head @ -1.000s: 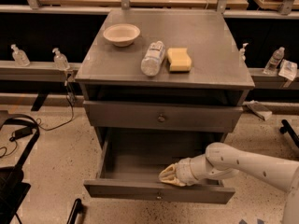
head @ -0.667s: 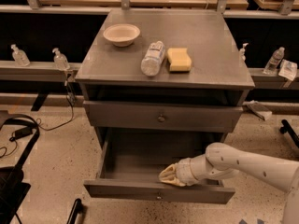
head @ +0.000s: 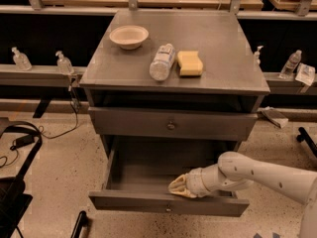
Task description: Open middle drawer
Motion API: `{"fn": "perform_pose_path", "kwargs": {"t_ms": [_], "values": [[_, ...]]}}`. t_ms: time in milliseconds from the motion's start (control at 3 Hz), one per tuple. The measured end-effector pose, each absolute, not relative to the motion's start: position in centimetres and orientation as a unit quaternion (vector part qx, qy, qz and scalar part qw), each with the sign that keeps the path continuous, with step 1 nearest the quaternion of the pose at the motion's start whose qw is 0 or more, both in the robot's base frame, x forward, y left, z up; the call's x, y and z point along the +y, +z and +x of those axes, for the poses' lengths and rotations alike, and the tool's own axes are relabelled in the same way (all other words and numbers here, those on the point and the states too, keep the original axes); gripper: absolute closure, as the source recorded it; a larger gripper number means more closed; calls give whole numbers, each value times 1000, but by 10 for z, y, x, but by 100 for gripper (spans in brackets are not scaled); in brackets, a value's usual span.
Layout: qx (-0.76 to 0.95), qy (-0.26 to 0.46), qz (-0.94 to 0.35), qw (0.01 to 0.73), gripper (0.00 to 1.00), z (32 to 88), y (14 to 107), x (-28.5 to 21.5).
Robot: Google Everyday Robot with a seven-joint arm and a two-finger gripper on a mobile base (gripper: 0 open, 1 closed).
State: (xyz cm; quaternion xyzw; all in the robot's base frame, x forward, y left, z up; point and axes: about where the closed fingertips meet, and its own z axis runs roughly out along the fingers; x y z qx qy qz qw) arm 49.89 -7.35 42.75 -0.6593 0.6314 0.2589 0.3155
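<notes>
Middle drawer point(head: 133, 201) stands pulled out below the worktop's point(head: 228, 38) front edge. My gripper point(head: 179, 186) sits behind its front panel; apart or together, I cannot tell. I'd draw straight outward, level.

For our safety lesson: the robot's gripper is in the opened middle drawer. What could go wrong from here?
The gripper sits inside the middle drawer, just behind its front; lifting out carelessly could strike the closed drawer above. The middle drawer stands far out, so more pulling might overextend it. A jolt could roll the water bottle, which lies on its side.
</notes>
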Motion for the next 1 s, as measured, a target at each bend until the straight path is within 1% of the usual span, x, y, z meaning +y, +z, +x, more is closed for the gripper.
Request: {"fn": "perform_pose_path", "kwargs": {"t_ms": [333, 667, 1000], "values": [[631, 259, -659, 315, 57, 499, 427, -74], [631, 259, -659, 316, 59, 499, 427, -74], [631, 259, -659, 316, 82, 499, 427, -74]]}}
